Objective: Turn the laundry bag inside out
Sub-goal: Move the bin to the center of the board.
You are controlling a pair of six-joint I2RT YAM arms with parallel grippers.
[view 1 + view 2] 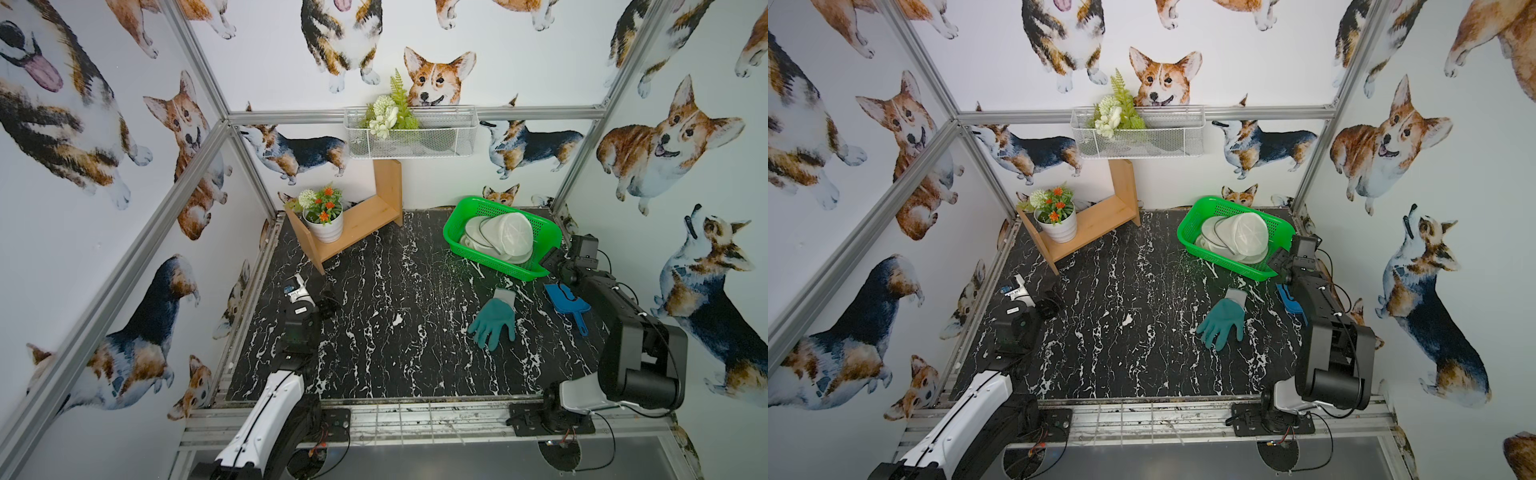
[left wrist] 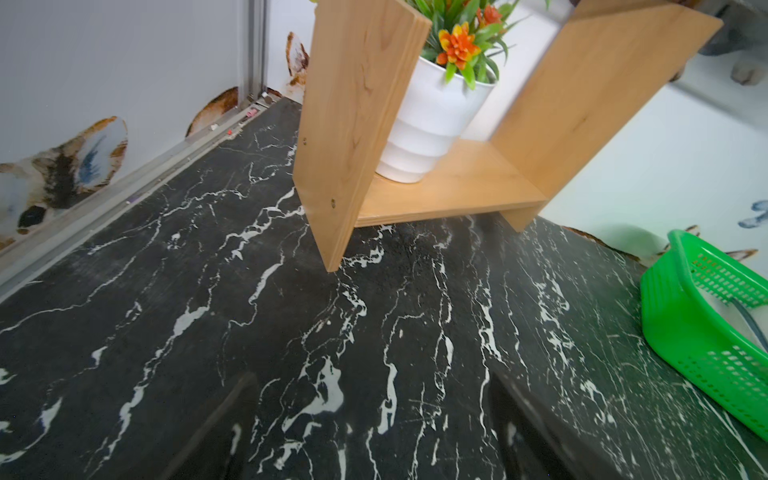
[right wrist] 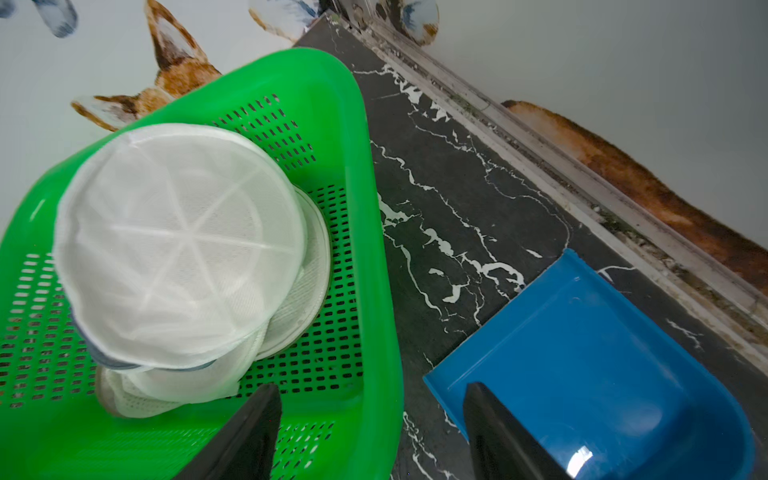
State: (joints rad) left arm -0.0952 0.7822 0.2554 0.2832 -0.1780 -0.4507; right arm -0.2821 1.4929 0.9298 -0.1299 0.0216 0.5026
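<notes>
Bag (image 3: 178,241): white mesh, inside the one basket (image 3: 376,257); count unclear.
Others: one glove (image 1: 494,318), one scoop (image 3: 582,353).
Left gripper (image 2: 370,399): wide, empty.
Right gripper (image 3: 372,399): parted, empty, above basket rim.

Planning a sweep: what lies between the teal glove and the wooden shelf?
Only bare marble tabletop between teal glove and wooden shelf, as both top views show.

Grippers: two — left gripper (image 2: 372,378), right gripper (image 3: 372,388). Green basket (image 3: 376,232): one, at one side of right jaws. Laundry bags (image 3: 178,232): overlapping white mesh rounds inside it; at least two, exact count unclear. Blue dustpan (image 3: 582,353): one, at opposite side of right jaws. Teal glove (image 1: 494,320): one, near right jaws. Wooden shelf (image 2: 361,124): one, ahead of left jaws. Potted plant (image 2: 432,120): one, on shelf. Wire basket (image 1: 436,139): one, well apart from both jaws.
</notes>
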